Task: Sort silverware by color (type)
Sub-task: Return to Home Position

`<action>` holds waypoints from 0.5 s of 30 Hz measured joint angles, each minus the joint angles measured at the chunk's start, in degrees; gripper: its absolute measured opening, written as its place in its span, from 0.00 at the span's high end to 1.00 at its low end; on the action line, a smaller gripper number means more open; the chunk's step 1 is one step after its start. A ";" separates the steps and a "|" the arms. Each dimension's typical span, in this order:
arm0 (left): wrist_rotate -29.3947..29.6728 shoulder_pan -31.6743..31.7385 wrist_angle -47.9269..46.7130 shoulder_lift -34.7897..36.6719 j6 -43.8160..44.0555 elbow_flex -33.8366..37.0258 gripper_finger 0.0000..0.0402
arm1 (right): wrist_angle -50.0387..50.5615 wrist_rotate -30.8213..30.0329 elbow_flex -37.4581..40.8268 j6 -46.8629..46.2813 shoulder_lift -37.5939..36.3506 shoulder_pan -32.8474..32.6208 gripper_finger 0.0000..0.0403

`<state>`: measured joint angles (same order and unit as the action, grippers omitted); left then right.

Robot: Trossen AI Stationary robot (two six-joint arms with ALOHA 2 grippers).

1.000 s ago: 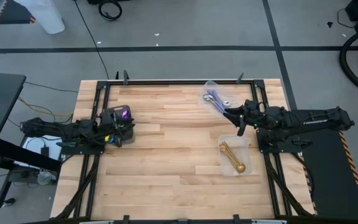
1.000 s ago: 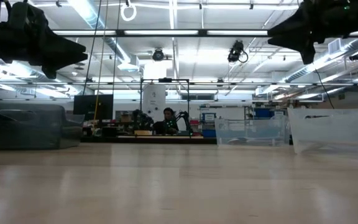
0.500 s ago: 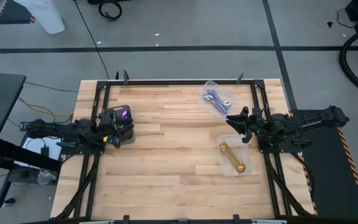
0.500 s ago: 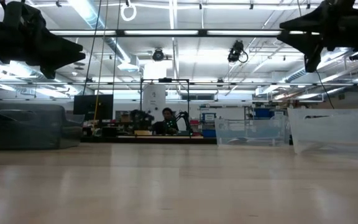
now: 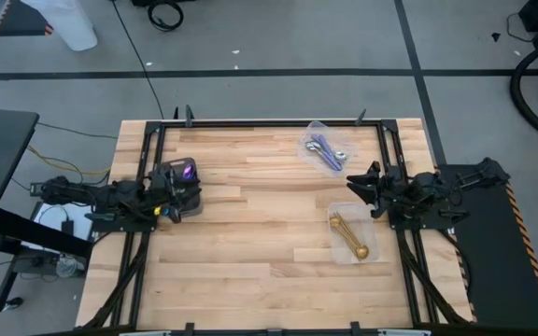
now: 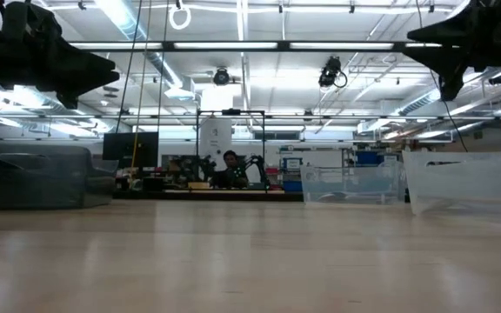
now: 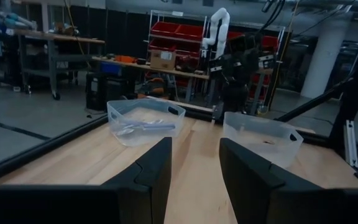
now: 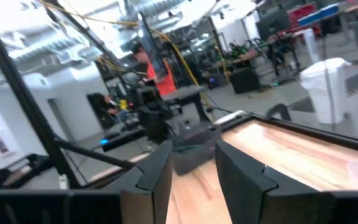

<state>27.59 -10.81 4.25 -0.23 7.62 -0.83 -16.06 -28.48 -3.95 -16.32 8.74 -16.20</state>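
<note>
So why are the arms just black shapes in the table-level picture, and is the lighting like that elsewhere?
Low view: the ceiling strip lights face the camera, so the left arm and right arm are backlit, and the table carries their sheen. High view: even light, faint shadows. Left wrist view: dimmer room.

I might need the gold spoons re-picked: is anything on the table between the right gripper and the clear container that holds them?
Nothing visible does. In the high view, only bare wooden table lies between the right gripper, hanging over the table's right side, and the gold spoons in their clear plastic container.
</note>
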 joint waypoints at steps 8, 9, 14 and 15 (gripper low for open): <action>0.44 -0.74 6.41 0.00 -5.51 0.21 0.65 | -3.05 -6.43 3.61 1.70 -0.31 -1.93 0.67; 0.67 -0.74 6.64 0.00 -5.76 0.21 0.65 | -3.16 -6.66 3.61 1.66 -0.13 -1.92 0.67; 1.14 -0.74 8.48 0.00 -8.65 0.36 0.65 | -5.98 -8.78 3.61 3.37 0.10 -1.91 0.67; 1.14 -0.74 8.73 -0.01 -9.75 0.36 0.65 | -6.20 -9.76 3.61 3.74 0.10 -1.91 0.67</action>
<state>28.73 -11.55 12.98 -0.24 -2.13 -0.47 -22.26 -38.24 -0.34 -12.58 8.84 -18.11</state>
